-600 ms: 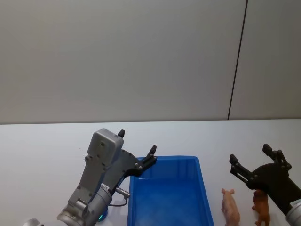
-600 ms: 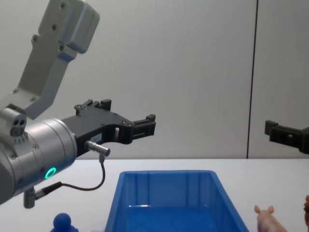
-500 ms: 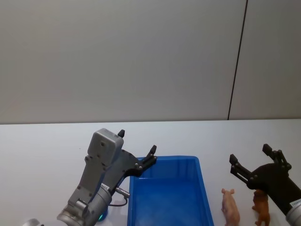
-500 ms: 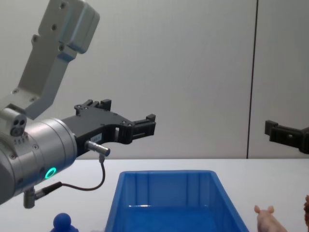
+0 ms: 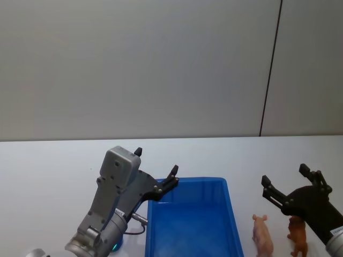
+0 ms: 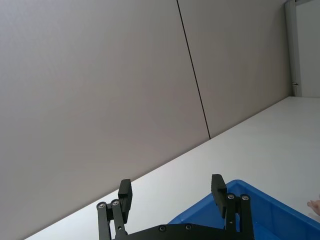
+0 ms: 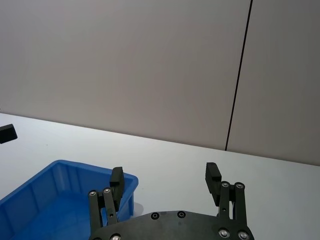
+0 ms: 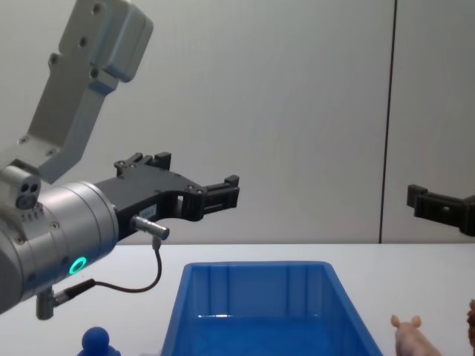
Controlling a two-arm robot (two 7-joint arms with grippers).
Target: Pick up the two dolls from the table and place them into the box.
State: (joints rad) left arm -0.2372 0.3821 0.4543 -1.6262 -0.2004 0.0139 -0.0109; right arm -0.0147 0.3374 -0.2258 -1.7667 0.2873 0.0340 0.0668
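The bright blue ribbed plastic bin [image 5: 199,180] sits lower centre on the white bench [image 5: 53,160], within both arms' reach. The pale pink pig doll [image 5: 262,236] and brown animal doll [image 5: 298,238] stand lower right beneath the right gripper [image 5: 284,174], fingers wide, seemingly ready to descend. The left gripper [image 5: 156,160], equally wide, hovers by the bin's upper-left corner.

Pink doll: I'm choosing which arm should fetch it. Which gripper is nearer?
Right. The right gripper hovers open, raised just to the right of the pink doll. The left gripper hovers open at the blue box's far left corner, across the box from it.
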